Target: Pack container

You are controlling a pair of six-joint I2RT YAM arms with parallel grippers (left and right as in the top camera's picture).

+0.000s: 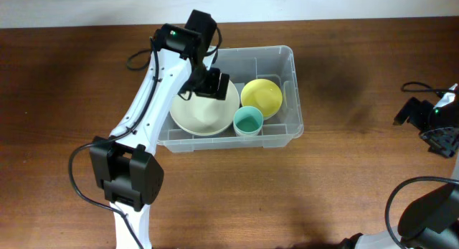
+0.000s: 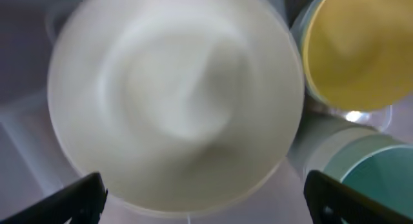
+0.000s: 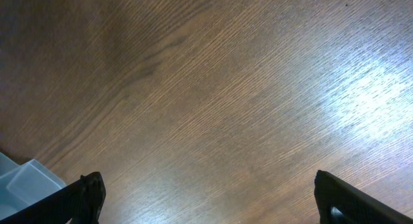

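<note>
Jaws on both arms stand apart, the left over a white bowl (image 1: 204,118) inside the container (image 1: 292,91).

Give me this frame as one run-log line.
left gripper: open, above white bowl in container | right gripper: open, above table | container also holds: yellow bowl, teal cup

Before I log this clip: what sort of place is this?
Probably a robotics lab bench, not a home kitchen: a left arm and right arm stand at a wooden table, and the container holds a white bowl, yellow bowl and cup.
</note>
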